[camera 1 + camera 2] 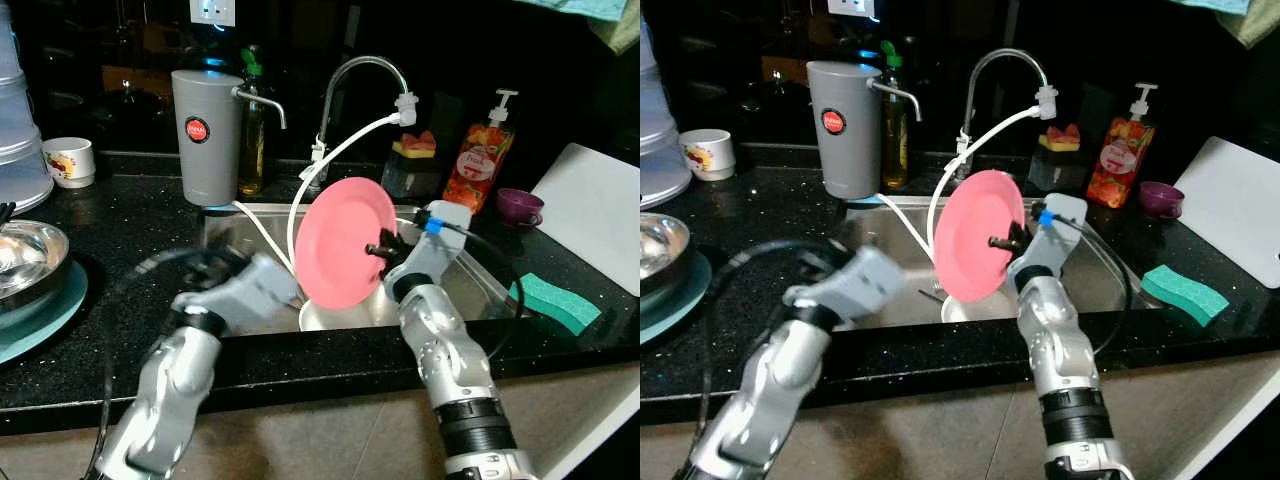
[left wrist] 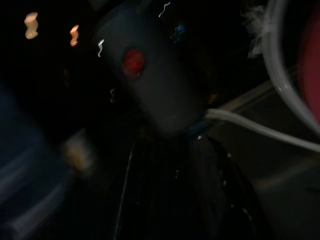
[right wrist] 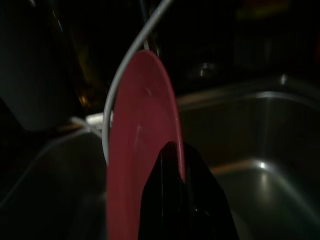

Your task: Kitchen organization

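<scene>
A pink plate (image 1: 345, 240) stands on edge above the steel sink (image 1: 480, 290), and my right gripper (image 1: 383, 250) is shut on its rim. In the right wrist view the black fingers (image 3: 175, 200) pinch the plate's edge (image 3: 140, 150). Just below the plate, a white bowl (image 1: 335, 315) sits in the sink. My left gripper (image 1: 215, 265) is blurred by motion over the sink's left edge, near the counter. The left wrist view faces the grey water dispenser (image 2: 155, 80).
The grey dispenser (image 1: 207, 135), an oil bottle (image 1: 252, 130), the faucet (image 1: 355, 70) with a white hose (image 1: 330, 160) and a soap bottle (image 1: 478, 160) line the back. A steel bowl (image 1: 25, 260) is at the left. A green sponge (image 1: 555, 300), purple cup (image 1: 520, 205) and white board (image 1: 595, 210) are at the right.
</scene>
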Tool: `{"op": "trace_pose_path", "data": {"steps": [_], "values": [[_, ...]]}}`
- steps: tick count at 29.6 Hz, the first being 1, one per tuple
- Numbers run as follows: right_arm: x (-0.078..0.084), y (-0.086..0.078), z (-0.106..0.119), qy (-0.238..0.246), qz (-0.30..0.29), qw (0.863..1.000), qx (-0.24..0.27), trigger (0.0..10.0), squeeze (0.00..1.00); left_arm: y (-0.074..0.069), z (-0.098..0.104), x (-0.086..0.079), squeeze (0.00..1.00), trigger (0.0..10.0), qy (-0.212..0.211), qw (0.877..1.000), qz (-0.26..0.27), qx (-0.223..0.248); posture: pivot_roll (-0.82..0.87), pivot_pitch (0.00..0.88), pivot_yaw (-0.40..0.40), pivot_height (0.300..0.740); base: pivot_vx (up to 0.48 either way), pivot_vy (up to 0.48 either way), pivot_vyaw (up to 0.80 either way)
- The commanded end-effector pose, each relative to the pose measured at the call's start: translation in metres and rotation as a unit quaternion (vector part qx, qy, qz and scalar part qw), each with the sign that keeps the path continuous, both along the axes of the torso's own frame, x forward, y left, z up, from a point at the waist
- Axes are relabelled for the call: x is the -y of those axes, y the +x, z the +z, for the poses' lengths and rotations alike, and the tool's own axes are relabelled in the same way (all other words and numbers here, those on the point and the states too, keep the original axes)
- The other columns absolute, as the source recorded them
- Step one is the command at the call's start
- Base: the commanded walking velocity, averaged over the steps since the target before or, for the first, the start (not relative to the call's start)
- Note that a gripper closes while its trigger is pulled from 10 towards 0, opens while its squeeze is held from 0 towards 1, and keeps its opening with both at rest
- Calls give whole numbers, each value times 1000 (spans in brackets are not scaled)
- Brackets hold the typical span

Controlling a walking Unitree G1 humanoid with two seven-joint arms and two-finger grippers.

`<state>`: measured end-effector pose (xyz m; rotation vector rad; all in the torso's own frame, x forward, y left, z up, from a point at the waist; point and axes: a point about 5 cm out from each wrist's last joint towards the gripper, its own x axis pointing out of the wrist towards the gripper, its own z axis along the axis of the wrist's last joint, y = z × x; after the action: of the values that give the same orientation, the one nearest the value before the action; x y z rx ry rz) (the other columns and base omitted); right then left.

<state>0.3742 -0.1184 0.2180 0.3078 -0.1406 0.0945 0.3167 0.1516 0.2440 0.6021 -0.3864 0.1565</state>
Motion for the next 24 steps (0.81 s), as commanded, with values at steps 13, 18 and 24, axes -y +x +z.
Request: {"op": "trace_pose_path", "data": {"steps": [13,18,24], "values": [[5,10,-22,21,-24,997,-67,10000,0,18,66,-60,0,10000,-247,969,23,-11,242,65,-129,740,0,0,0],[6,16,-28,115,-8,987,-113,10000,0,17,78,-72,0,10000,-259,965,10,-34,244,70,-121,740,0,0,0],[6,16,-22,260,31,960,-103,10000,1000,14,73,-70,0,10000,-229,972,11,-51,246,64,-117,740,0,0,0]]}}
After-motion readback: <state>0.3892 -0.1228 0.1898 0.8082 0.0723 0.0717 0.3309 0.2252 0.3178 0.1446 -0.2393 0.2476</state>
